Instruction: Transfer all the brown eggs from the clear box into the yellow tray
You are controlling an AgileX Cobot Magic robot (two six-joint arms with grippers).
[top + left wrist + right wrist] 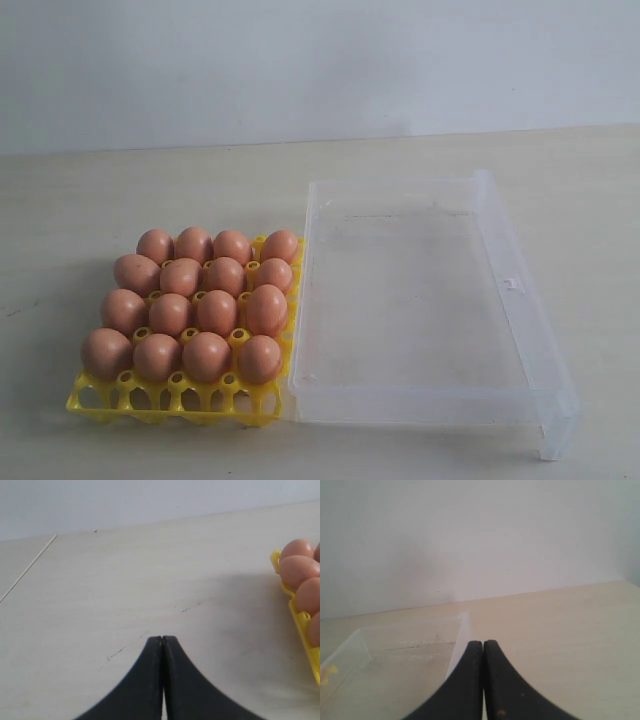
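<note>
Several brown eggs (216,310) fill the cups of the yellow tray (172,396) on the left of the exterior view. The clear box (520,310) lies beside it on the right, touching its edge, with no egg inside. No arm shows in the exterior view. My left gripper (163,639) is shut with nothing in it, above bare table, with the yellow tray (303,625) and a few brown eggs (298,570) off to one side. My right gripper (483,643) is shut and holds nothing, by the corner of the clear box (462,625).
The pale wooden table (100,200) runs back to a plain white wall (300,60). A thin seam line (30,565) crosses the table in the left wrist view. A small clasp (511,284) sits on the box's right wall.
</note>
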